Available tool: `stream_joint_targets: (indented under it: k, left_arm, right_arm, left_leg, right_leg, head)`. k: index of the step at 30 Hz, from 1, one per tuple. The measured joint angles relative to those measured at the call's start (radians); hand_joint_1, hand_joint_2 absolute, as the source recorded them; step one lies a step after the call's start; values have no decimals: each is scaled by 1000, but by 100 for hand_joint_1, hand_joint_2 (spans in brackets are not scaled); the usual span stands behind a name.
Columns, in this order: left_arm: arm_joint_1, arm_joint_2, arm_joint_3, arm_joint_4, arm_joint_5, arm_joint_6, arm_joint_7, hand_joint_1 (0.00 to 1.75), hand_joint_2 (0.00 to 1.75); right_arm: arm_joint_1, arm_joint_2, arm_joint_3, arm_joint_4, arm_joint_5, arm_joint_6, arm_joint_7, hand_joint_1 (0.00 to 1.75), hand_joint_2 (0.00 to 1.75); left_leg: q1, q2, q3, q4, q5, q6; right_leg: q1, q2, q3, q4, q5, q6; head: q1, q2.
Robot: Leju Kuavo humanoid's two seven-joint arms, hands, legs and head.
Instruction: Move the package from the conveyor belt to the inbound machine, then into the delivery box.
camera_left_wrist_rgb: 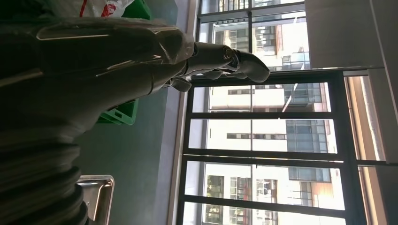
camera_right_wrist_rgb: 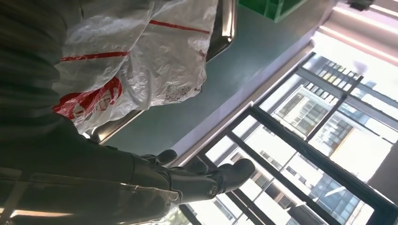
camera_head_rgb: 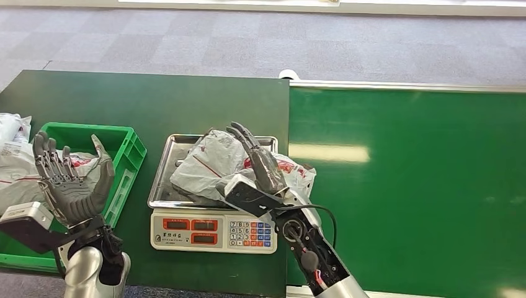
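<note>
We have the package on the scale and both hands free of it.

Our right hand (camera_head_rgb: 259, 162) has its fingers (camera_head_rgb: 245, 135) stretched out straight and together, gripping nothing; they are clear of the white package (camera_head_rgb: 211, 164), which sits beside them on the steel pan of the inbound machine (camera_head_rgb: 214, 231), likely so it can be weighed. Our left hand (camera_head_rgb: 69, 180) is raised palm-up with its fingers (camera_head_rgb: 51, 155) spread and empty, waiting over the green delivery box (camera_head_rgb: 130, 155). Bagged parcels (camera_head_rgb: 12, 161) lie beyond it; the conveyor belt (camera_head_rgb: 403, 180) stretches past our right hand.
</note>
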Motion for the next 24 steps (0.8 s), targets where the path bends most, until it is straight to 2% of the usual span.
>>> stream_joint_targets:
  k: [4, 9, 11, 17, 24]
  left_arm:
    - [2, 0, 2, 0, -1, -12, 0, 0, 175]
    - [3, 0, 2, 3, -1, -32, -4, 0, 175]
    - [6, 1, -5, 3, -10, -49, -7, 0, 175]
    - [30, 4, -86, -18, -95, -97, 18, 0, 175]
    - [36, 18, -159, -25, -190, -142, 45, 0, 175]
  right_arm:
    - [25, -4, -22, -65, -145, 53, -28, 0, 175]
    - [45, -13, -29, -133, -196, 43, -35, 0, 175]
    - [61, -14, -30, -167, -192, -11, -50, 0, 175]
    - [167, -45, -39, -389, -140, -282, -59, 0, 175]
    - [299, -108, -124, -575, -169, -337, -73, 0, 175]
  left_leg:
    - [0, 0, 0, 0, 0, 0]
    - [0, 0, 0, 0, 0, 0]
    - [0, 0, 0, 0, 0, 0]
    - [0, 0, -1, 0, -1, 0]
    - [0, -2, -1, 0, -1, 0]
  right_leg:
    - [0, 0, 0, 0, 0, 0]
    - [0, 0, 0, 0, 0, 0]
    - [0, 0, 0, 0, 0, 0]
    - [0, 0, -1, 0, 0, 0]
    - [0, -2, -2, -1, 0, 0]
  head:
    - [0, 0]
    - [0, 0]
    - [0, 0]
    - [0, 0]
    - [0, 0]
